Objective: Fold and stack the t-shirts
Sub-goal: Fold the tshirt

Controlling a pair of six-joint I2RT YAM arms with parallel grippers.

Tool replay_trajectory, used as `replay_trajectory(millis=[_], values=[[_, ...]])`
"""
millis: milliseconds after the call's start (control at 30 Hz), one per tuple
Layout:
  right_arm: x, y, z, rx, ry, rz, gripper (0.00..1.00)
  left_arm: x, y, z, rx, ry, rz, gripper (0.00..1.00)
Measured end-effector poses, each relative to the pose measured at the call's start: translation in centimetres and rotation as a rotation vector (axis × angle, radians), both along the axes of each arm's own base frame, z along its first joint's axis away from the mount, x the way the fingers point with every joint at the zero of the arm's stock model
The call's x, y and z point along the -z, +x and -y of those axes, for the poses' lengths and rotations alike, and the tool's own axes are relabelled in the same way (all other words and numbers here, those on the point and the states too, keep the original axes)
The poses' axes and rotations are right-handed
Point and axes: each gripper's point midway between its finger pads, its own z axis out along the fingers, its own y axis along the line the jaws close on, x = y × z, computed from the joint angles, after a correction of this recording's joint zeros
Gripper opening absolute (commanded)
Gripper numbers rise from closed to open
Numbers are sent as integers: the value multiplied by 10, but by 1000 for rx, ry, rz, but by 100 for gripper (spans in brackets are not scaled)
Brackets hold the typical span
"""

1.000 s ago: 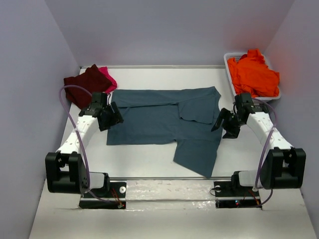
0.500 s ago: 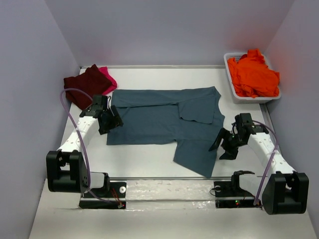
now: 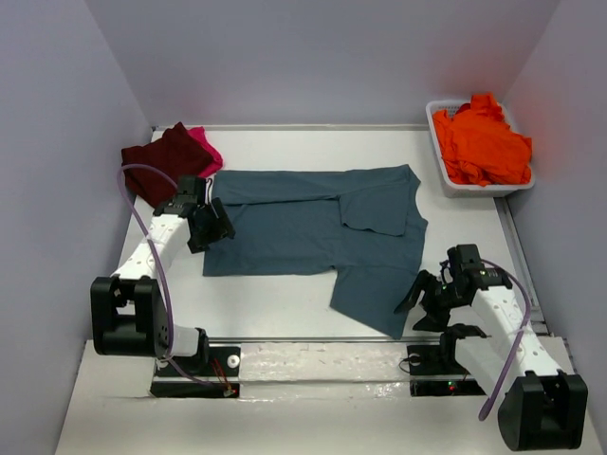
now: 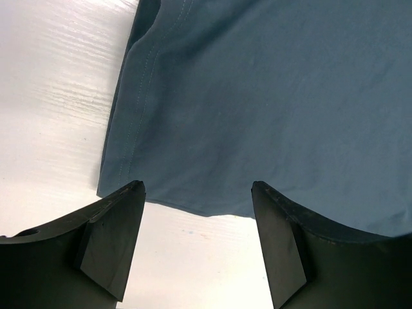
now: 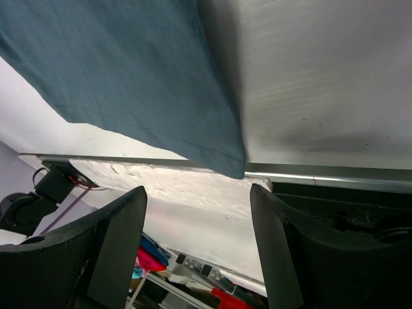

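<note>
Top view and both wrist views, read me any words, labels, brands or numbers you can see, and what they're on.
None can be read.
The slate teal-blue t-shirt, orange t-shirt, maroon t-shirt, pink t-shirt and white tub show plain surfaces, no print.
The clutter at the bottom of the right wrist view is too blurred to read.

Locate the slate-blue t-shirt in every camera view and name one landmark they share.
Top external: slate-blue t-shirt spread flat mid-table.
Left wrist: slate-blue t-shirt fills the upper right.
Right wrist: slate-blue t-shirt upper left, corner pointing lower right.
Shared landmark: the white tabletop beside its hem.
</note>
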Motion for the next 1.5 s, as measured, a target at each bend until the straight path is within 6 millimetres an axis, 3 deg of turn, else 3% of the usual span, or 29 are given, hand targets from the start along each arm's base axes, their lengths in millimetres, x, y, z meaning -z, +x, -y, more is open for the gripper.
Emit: replay_trajectory(millis=[433,800,1133,1300,1367,1500], values=[[30,-27,-6,24,37,-102,69,-9,8,1,11,2,7,79],[39,-16,-12,48,80,-103,64,-10,13,0,20,9,-8,79],[43,-17,-16,51,107,-183,50,-8,18,1,22,11,-22,79],[41,-11,-18,52,115,-193,45,-6,20,1,23,12,-29,79],[42,12,-22,47,145,-110,41,-4,20,1,23,13,-37,79],[44,27,-24,37,168,-57,36,-2,19,1,23,13,-43,79]])
